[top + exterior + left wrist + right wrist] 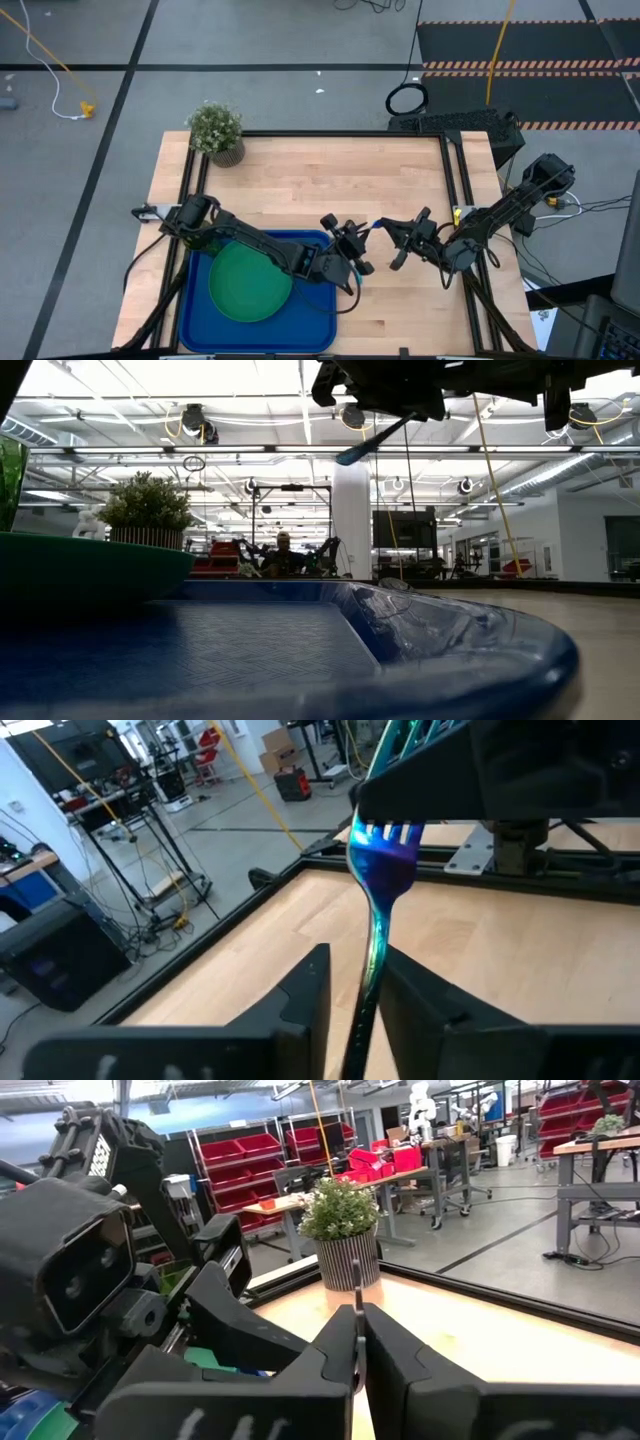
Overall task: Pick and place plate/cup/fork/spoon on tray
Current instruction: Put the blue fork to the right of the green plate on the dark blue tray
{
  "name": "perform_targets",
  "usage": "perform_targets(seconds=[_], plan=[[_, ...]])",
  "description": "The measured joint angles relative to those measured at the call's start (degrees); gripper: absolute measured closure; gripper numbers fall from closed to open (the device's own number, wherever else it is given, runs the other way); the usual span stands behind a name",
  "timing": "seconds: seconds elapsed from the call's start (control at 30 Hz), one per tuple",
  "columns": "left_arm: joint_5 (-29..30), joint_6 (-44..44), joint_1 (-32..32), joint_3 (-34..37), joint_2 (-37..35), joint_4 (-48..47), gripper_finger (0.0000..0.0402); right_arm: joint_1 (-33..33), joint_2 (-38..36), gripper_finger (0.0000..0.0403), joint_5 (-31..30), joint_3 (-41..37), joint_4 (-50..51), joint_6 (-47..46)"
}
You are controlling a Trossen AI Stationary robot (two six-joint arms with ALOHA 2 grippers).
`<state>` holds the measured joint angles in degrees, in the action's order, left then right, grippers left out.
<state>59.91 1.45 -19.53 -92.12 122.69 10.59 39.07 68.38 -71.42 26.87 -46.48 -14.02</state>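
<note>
The light-blue fork [383, 870] hangs in the air between my two grippers, above the bare wood just right of the dark-blue tray [310, 325]. My right gripper [357, 1342] is shut on its tine end. My left gripper [357, 995] is open, one finger on each side of the fork's handle [368, 975]. The fork also shows in the high view [376, 224] and slanting in the low view [372, 442]. The green plate [250, 283] lies flat in the tray. The olive-green cup [10, 480] shows at the tray's far left. The spoon is not in view. My right gripper pinches the fork between its two fingers; the fork shows only as a thin edge [357, 1295] sticking out past the fingertips. In the left wrist view the tines run into my right gripper's dark fingers. The fork is clear of the table, its handle toward my left gripper.
A small potted plant [216, 130] stands at the table's far left corner. Bare wood lies across the far half of the table and right of the tray. A black frame rail [455, 170] runs along the table's right side.
</note>
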Motion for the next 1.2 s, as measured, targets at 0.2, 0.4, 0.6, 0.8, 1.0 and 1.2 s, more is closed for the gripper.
perform_targets(seconds=[0.2, 0.4, 0.6, 0.8, 1.0, 1.2], plan=[[-0.9, -0.9, -1.0, 0.0, 0.1, -0.2, 0.0388, -0.1, 0.0, 0.0403, 2.9, 0.0, -0.2, 0.2], [0.3, 0.9, -1.7, 0.0, 0.1, 0.1, 0.0389, -0.5, 0.0, 0.0389, 5.3, 0.0, -3.1, 5.3], [1.0, 7.9, -3.5, 0.0, -0.5, -1.0, 0.0389, 0.6, -0.5, 0.0334, 5.8, 0.0, -6.4, 12.3], [-0.5, 24.6, -5.9, 0.0, -2.4, -12.0, 0.0390, 1.8, -0.5, 0.0270, 5.7, 0.0, -9.4, 18.6], [-3.5, 44.2, -9.2, 0.0, -3.7, -25.1, 0.0390, 3.6, -0.5, 0.0230, 5.7, 0.0, -13.3, 27.7], [-8.4, 61.2, -11.5, 0.0, -3.7, -34.7, 0.0390, 5.7, -0.5, 0.0221, 5.7, 0.0, -18.0, 36.8]])
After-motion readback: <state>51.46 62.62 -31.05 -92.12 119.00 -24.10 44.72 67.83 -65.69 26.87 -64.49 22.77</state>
